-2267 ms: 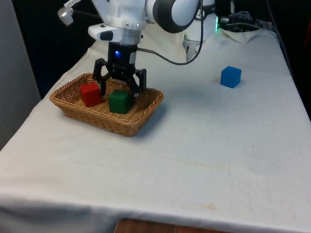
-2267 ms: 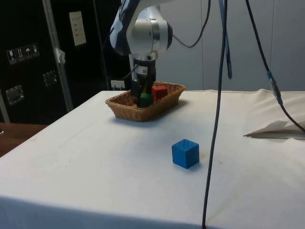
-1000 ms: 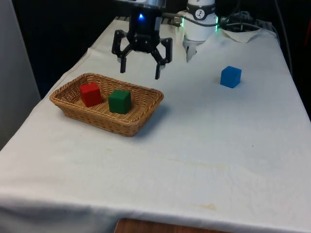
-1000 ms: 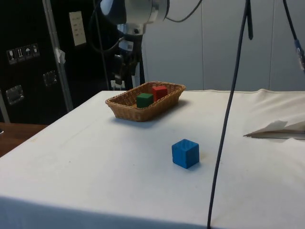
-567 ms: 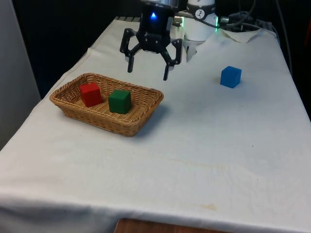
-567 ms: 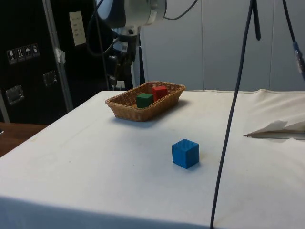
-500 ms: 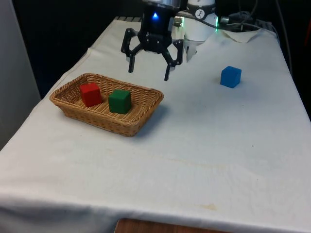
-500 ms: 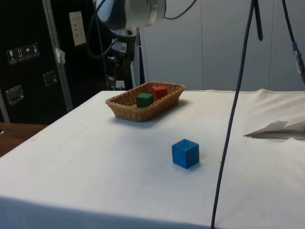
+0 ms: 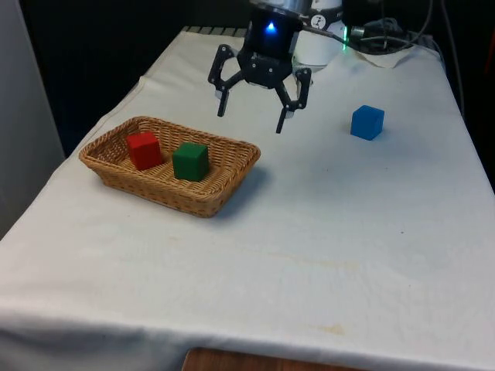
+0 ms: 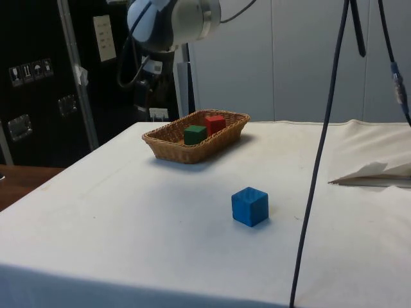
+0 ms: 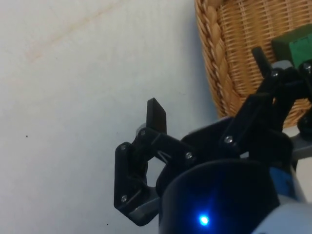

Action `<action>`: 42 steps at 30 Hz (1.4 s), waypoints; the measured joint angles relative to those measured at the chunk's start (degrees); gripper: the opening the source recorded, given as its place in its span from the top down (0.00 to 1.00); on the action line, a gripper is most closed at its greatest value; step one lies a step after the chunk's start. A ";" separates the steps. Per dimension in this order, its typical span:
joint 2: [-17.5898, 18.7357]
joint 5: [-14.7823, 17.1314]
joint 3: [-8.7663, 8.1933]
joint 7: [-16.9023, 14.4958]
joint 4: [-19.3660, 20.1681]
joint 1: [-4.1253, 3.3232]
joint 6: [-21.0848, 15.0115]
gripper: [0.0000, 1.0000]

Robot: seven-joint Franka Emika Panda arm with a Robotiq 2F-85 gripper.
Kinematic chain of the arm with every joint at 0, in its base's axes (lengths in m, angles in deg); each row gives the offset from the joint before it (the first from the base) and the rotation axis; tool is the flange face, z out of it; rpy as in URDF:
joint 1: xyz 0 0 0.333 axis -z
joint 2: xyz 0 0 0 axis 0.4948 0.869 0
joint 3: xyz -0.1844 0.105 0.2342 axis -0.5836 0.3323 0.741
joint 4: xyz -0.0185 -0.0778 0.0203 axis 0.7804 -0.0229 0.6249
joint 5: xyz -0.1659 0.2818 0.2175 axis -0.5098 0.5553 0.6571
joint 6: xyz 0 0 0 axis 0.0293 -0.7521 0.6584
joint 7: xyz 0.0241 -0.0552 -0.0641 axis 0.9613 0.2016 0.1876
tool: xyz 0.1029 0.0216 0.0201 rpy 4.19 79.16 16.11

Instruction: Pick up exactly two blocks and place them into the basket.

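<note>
The basket [image 9: 116,176] sits near the table's edge on the front view's left, and inside it the red block [image 9: 144,150] and the green block [image 9: 190,161] lie side by side, apart but close — two blocks, which by my reckoning is the whole count the task asks for. The blue block [image 9: 366,122] sits alone on the cloth, well apart from the basket, towards the table's far corner on the front view's right; as I judge it, it should stay there, since a third would break "exactly two".

My gripper [image 9: 253,110] hangs in the air, clear of the basket's rim and above the bare cloth between the basket and the blue block. My jaws are spread wide and hold nothing — the wrist view shows one finger [image 11: 156,117] over white cloth with the woven rim just beside it. I point down at a slant, wrist tilted.
</note>
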 measured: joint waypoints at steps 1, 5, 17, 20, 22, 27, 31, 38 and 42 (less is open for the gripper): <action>0.00 -0.46 0.17 0.34 0.00 -0.06 -0.34 0.00; 0.00 -1.26 0.40 0.92 0.00 -0.23 -0.92 0.00; -0.06 -6.25 1.66 6.30 -1.09 -1.95 -3.21 0.00; -0.11 -7.16 1.95 7.51 -1.38 -2.29 -3.27 0.00; -0.17 -8.19 2.35 9.11 -1.66 -2.69 -3.27 0.00; -0.17 -9.63 3.50 11.52 -2.23 -3.04 -3.27 0.00; -0.17 -10.37 4.64 13.24 -2.81 -3.21 -3.27 0.00; -0.11 -11.40 6.76 15.81 -3.72 -3.27 -3.27 0.00; -0.11 -11.46 7.85 16.84 -3.90 -3.15 -3.27 0.00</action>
